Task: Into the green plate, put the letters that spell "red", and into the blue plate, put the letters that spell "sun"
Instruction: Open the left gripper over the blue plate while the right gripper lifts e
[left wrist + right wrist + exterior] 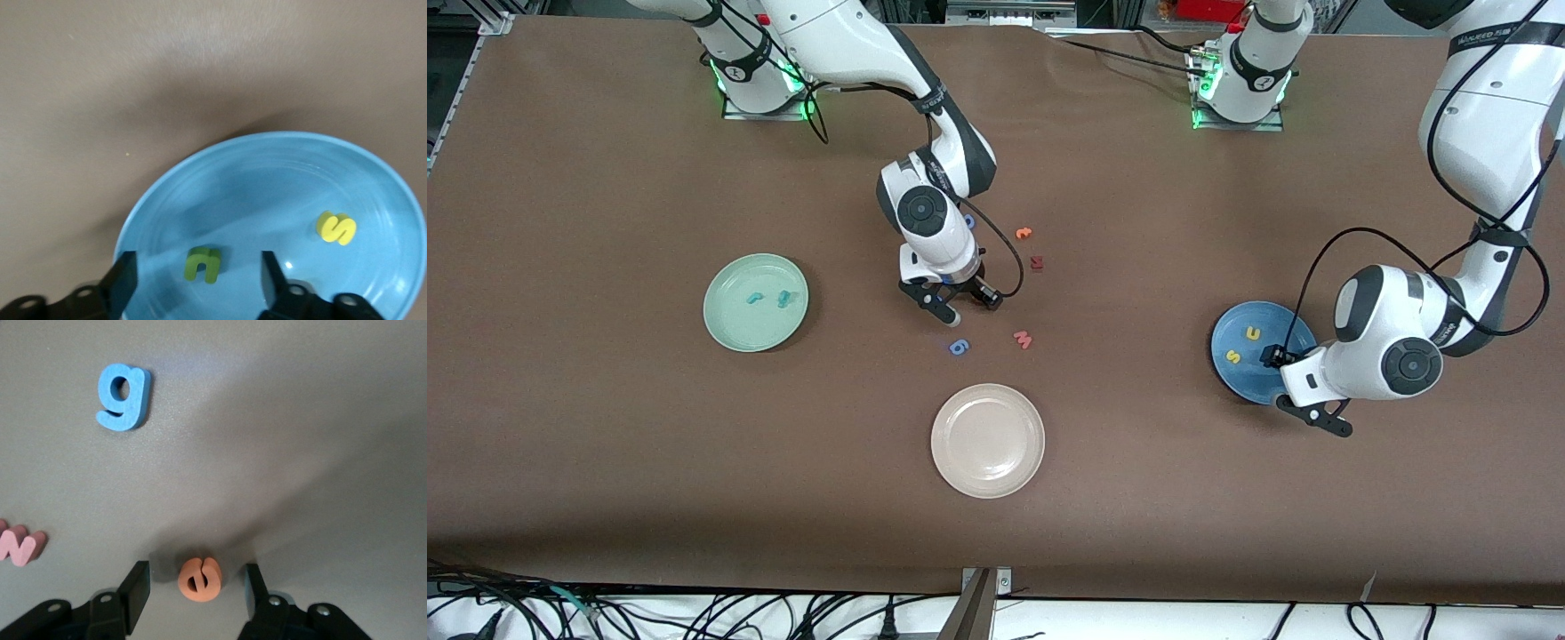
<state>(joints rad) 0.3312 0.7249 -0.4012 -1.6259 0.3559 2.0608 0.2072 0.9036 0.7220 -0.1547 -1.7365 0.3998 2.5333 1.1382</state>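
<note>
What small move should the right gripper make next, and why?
Probably close the right gripper on the orange "e". The letter sits on the table between its open fingers, not yet gripped, and the green plate holds only two teal letters. The left gripper stands open over the blue plate, with the green "n" lying in it.

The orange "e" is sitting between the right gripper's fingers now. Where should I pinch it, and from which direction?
Come straight down from above. The orange "e" lies flat on the table, so pinch its two outer curved edges, centred. The right gripper already straddles it with open fingers, gaps on both sides; the top-down approach looks right.
</note>
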